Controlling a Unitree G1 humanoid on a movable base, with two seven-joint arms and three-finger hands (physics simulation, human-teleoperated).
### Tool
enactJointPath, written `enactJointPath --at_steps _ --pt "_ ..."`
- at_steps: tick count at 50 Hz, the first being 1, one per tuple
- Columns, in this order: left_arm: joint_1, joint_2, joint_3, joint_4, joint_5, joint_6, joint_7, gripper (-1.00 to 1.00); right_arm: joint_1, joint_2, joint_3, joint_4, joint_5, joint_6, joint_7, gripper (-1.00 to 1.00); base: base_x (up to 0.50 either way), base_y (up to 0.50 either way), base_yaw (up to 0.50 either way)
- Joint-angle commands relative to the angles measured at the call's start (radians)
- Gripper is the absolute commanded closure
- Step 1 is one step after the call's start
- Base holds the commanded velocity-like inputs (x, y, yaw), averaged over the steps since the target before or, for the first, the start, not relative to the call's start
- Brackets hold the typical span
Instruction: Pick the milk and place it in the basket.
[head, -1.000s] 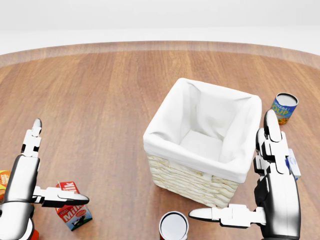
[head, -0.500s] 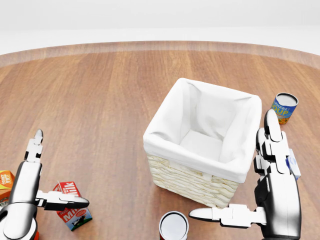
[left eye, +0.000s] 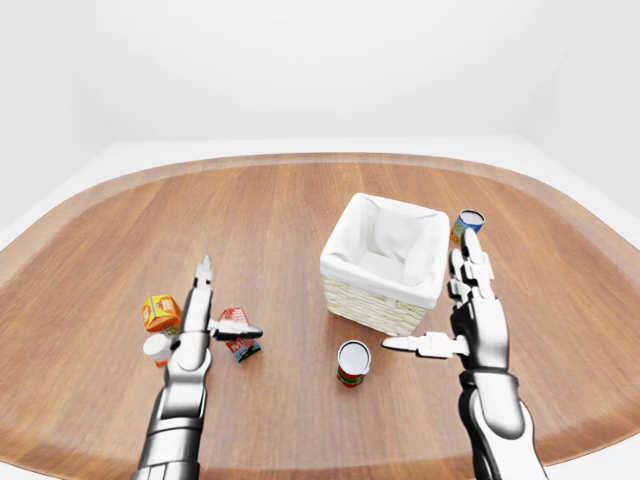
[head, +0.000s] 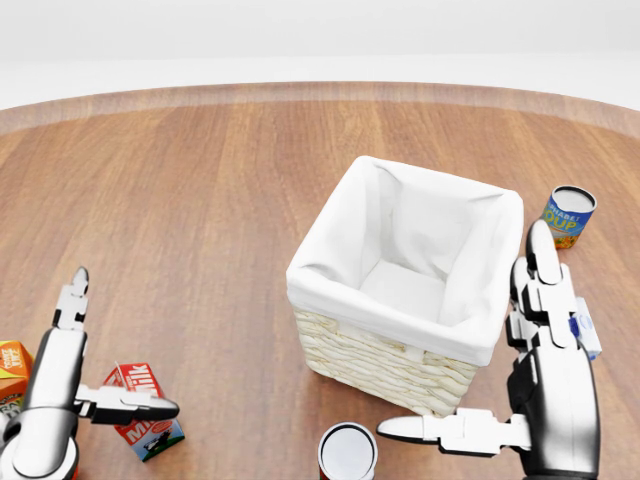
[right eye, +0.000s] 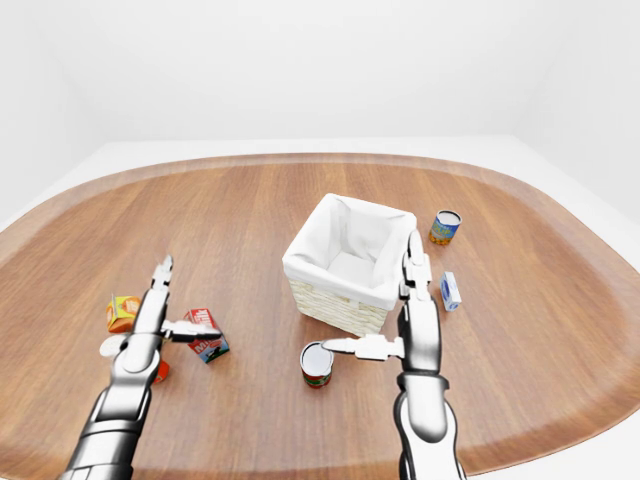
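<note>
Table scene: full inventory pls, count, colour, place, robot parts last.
milk carton: 1, red and white, head view lower left, under left thumb
basket: 1, wicker, white liner, centre
orange carton: 1, orange, left of milk
soup can: 1, blue and yellow, upper right of basket
open can: 1, red, below basket
small box: 1, blue and white, right of basket
table: 1, brown wood
left hand: open, at milk
right hand: open, beside basket
</note>
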Motion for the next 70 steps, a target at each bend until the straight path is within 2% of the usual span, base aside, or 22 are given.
enactJointPath --at_steps 1,22,24,32,33,37,38,49,55,59,66,67,68,69,70 --pt "-0.006 0.003 -0.003 0.044 -0.001 -0.026 0.014 -1.0 0.0 -0.001 0.002 0.001 0.0 0.0 -0.003 -1.0 0.0 0.0 0.0" --pt "-0.043 0.009 -0.012 0.153 -0.023 -0.069 0.034 -1.0 -0.002 -0.001 -0.001 0.003 0.004 0.0 -0.001 -1.0 0.0 0.0 0.0" --pt "-0.061 0.011 -0.016 0.202 -0.026 -0.089 0.045 -1.0 -0.006 -0.001 -0.004 0.005 0.006 0.0 0.0 -1.0 0.0 0.0 0.0" --pt "-0.081 0.022 -0.016 0.254 -0.051 -0.106 0.049 -1.0 0.005 0.0 0.0 -0.013 0.006 0.0 0.003 -1.0 0.0 0.0 0.0" --pt "-0.092 0.026 -0.015 0.286 -0.054 -0.119 0.053 -1.0 0.006 0.0 0.001 -0.015 0.007 0.0 0.004 -1.0 0.0 0.0 0.0" --pt "-0.108 0.035 -0.013 0.32 -0.073 -0.133 0.044 -1.0 0.004 -0.001 0.001 -0.013 0.006 0.0 0.002 -1.0 0.0 0.0 0.0" --pt "-0.111 0.037 -0.012 0.331 -0.088 -0.144 0.026 -1.0 0.003 -0.001 0.0 -0.013 0.007 0.0 0.002 -1.0 0.0 0.0 0.0" --pt "-0.118 0.043 -0.014 0.358 -0.119 -0.146 -0.011 -1.0 0.0 0.002 -0.012 -0.036 0.014 0.0 0.008 -1.0 0.0 0.0 0.0" --pt "-0.137 0.043 -0.023 0.428 -0.11 -0.146 0.014 -1.0 -0.004 0.003 -0.019 -0.035 0.019 0.0 0.009 -1.0 0.0 0.0 0.0" --pt "-0.125 0.043 -0.034 0.412 -0.088 -0.146 0.027 -1.0 -0.001 0.004 -0.02 -0.039 0.021 0.0 0.009 -1.0 0.0 0.0 0.0" --pt "-0.127 0.042 -0.038 0.439 -0.086 -0.146 0.0 -1.0 -0.001 0.004 -0.017 -0.04 0.02 0.0 0.007 -1.0 0.0 0.0 0.0" --pt "-0.128 0.041 -0.037 0.441 -0.087 -0.146 -0.001 -0.55 -0.001 0.004 -0.017 -0.04 0.02 0.0 0.007 -1.0 0.0 0.0 0.0" --pt "-0.128 0.04 -0.037 0.437 -0.094 -0.146 -0.016 0.64 -0.001 0.004 -0.017 -0.04 0.019 0.0 0.006 -1.0 0.0 0.0 0.0" --pt "-0.124 0.039 -0.04 0.43 -0.089 -0.146 -0.019 1.0 -0.002 0.004 -0.018 -0.04 0.021 0.0 0.006 -1.0 0.0 0.0 0.0" --pt "-0.124 0.039 -0.04 0.429 -0.089 -0.146 -0.019 1.0 -0.002 0.004 -0.018 -0.04 0.021 0.0 0.006 -1.0 0.0 0.0 0.0"
